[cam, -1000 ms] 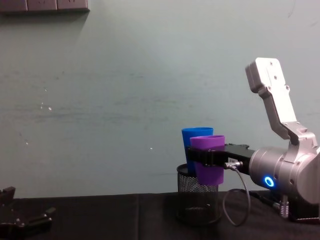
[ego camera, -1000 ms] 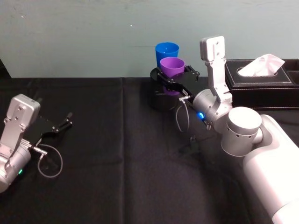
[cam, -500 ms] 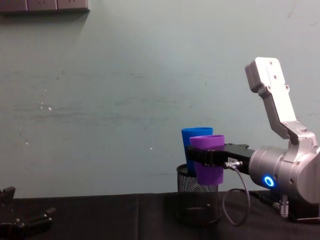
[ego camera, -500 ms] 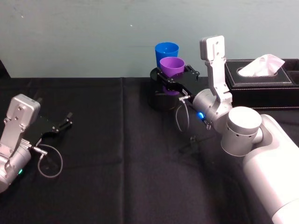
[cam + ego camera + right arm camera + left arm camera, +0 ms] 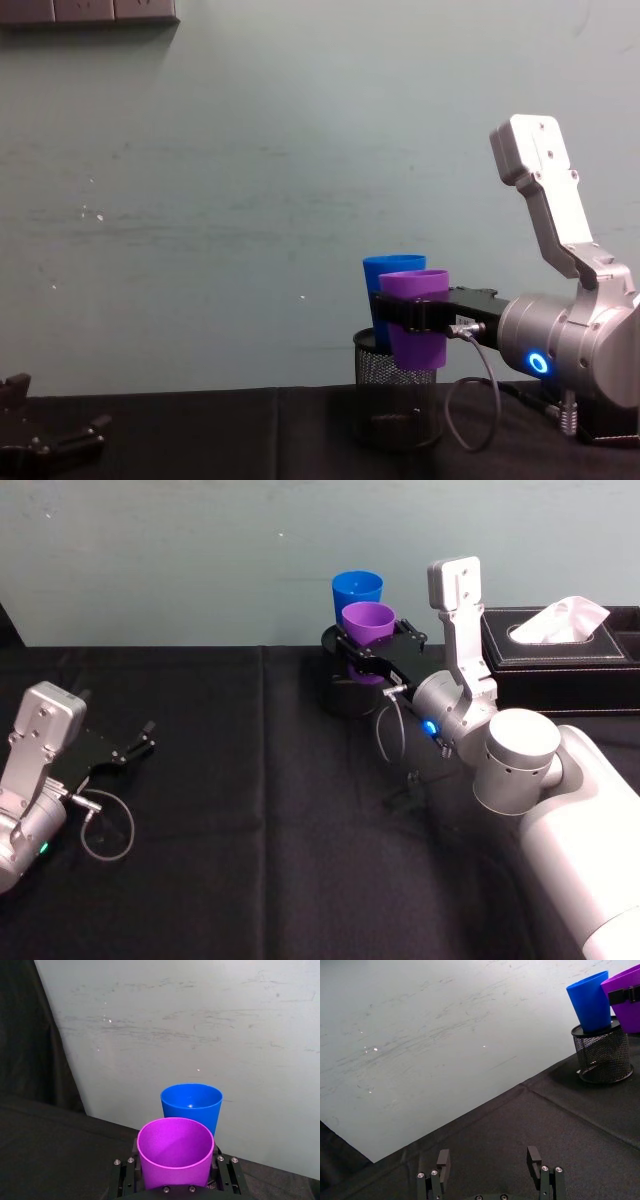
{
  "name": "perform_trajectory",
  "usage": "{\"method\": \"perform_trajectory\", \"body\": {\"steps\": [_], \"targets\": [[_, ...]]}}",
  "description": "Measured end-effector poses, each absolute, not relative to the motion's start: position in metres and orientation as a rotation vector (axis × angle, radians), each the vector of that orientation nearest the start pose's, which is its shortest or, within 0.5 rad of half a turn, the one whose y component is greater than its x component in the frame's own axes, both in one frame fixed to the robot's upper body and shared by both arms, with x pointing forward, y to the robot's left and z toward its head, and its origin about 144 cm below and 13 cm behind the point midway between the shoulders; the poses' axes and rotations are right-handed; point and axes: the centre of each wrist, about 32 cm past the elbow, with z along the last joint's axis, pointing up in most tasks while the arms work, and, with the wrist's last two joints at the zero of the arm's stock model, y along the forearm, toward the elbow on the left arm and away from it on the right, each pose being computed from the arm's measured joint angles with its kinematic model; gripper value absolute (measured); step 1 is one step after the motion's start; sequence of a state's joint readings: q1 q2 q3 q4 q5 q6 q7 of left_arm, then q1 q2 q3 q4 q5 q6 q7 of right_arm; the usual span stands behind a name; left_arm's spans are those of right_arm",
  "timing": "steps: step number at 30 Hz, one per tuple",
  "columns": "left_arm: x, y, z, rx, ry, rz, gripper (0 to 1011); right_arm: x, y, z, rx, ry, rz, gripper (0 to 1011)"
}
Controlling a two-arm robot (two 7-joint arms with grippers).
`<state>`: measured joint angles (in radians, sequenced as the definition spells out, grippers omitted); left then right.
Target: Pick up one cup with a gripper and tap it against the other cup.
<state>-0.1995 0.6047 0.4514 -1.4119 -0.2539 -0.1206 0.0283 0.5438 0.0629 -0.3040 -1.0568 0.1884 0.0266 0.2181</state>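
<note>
The black mesh pen holder (image 5: 602, 1057) stood on the black cloth (image 5: 260, 800), close to the pale green wall (image 5: 250, 200). The blue cup (image 5: 357, 588) stood upright on the closed end of this upturned holder, with all of its body above the mesh rim.

The right gripper (image 5: 410, 312) was at the holder, above its rim, on the side toward the robot. Its two black fingers (image 5: 402, 629) were pressed on opposite sides of the purple cup (image 5: 368, 625) and pinched it around the middle. The purple cup was upright and in the air. In the chest view its base showed just below the holder's rim, on the side toward the robot's right. It was just beside the blue cup, nearer to the robot, and its rim was a little lower than the blue rim. I cannot tell whether the two cup walls touched. In the right wrist view the purple cup (image 5: 175, 1160) sat between the finger bases, and the blue cup (image 5: 191, 1105) was directly behind it.

The left gripper (image 5: 487, 1157) was well apart from the holder, toward the robot's left, low over the cloth. Its fingers (image 5: 443, 1157) were spread and held nothing.

A black tissue box (image 5: 560, 660) stood near the holder, toward the robot's right.
</note>
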Motion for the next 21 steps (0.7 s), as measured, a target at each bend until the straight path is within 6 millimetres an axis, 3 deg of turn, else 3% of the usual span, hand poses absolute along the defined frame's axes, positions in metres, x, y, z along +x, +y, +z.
{"method": "perform_trajectory", "body": {"steps": [21], "targets": [[0.4886,0.3097,1.1398,0.305,-0.285,1.248,1000,0.5993,-0.1712,1.1878,-0.037,0.008,-1.122,731]]}}
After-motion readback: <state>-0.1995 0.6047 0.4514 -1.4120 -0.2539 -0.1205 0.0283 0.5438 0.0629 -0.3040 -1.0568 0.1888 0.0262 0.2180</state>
